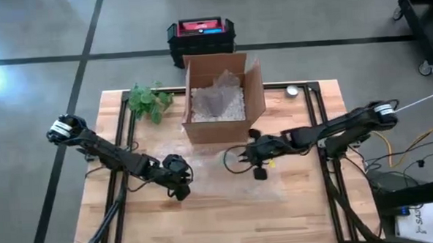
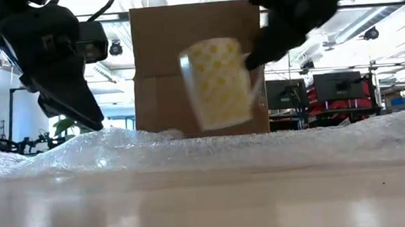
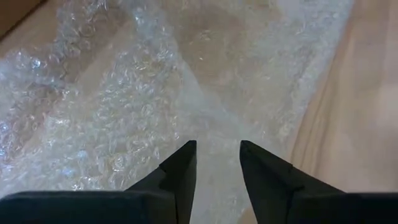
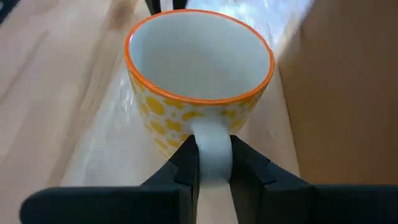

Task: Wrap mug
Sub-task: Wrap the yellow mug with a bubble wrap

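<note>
A white mug [image 4: 198,93] with yellow dots and an orange rim is held by its handle between the fingers of the right gripper [image 4: 213,163], which are closed on it. In the low view the mug [image 2: 220,82] is seen lifted clear of the bubble wrap [image 2: 204,147] and slightly tilted, in front of an open cardboard box [image 2: 159,67].

The bubble wrap [image 1: 226,172] is spread on the wooden table [image 1: 308,213], just in front of the box [image 1: 255,90] — between the two arms.

The left gripper [image 3: 216,163] is held low over the near-left part of the sheet [image 3: 124,112], its fingers narrowly parted with nothing between them.

A green plant [image 1: 148,101] lies on the table beside the box.
</note>
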